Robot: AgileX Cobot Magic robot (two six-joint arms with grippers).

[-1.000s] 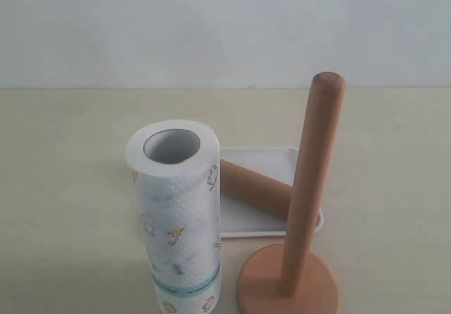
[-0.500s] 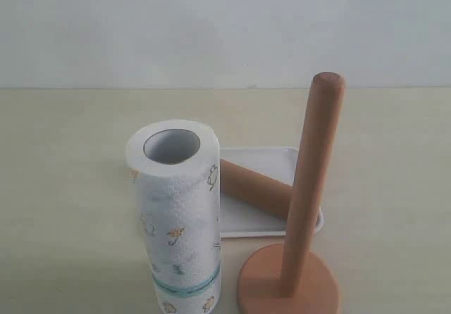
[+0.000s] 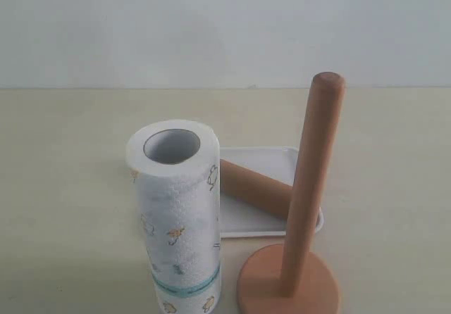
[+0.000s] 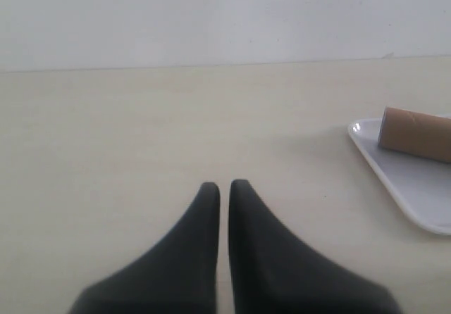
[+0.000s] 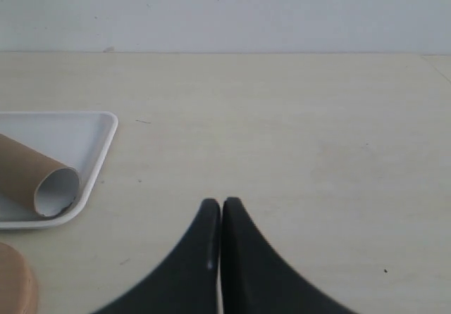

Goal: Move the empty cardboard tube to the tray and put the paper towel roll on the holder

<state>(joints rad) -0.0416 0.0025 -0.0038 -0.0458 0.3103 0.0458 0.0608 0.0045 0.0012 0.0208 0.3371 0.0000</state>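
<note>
Exterior view, open room: bare desk (image 3: 63,187) spreads wide to the left and behind the tray (image 3: 254,221).
Tray contents: the empty cardboard tube (image 3: 254,186) lies slantwise inside.
Standing things: the paper towel roll (image 3: 176,215) is upright on the desk, just beside the holder (image 3: 310,187); the post is uncovered.
Claws: the left claw (image 4: 223,187) is together and empty over bare desk. The right claw (image 5: 220,205) is together and empty, near the tray.

I see the paper towel roll (image 3: 175,215) standing left of the holder (image 3: 310,187); behind both, the cardboard tube (image 3: 254,186) lies in the tray (image 3: 261,158), all on the table (image 3: 70,187).
</note>
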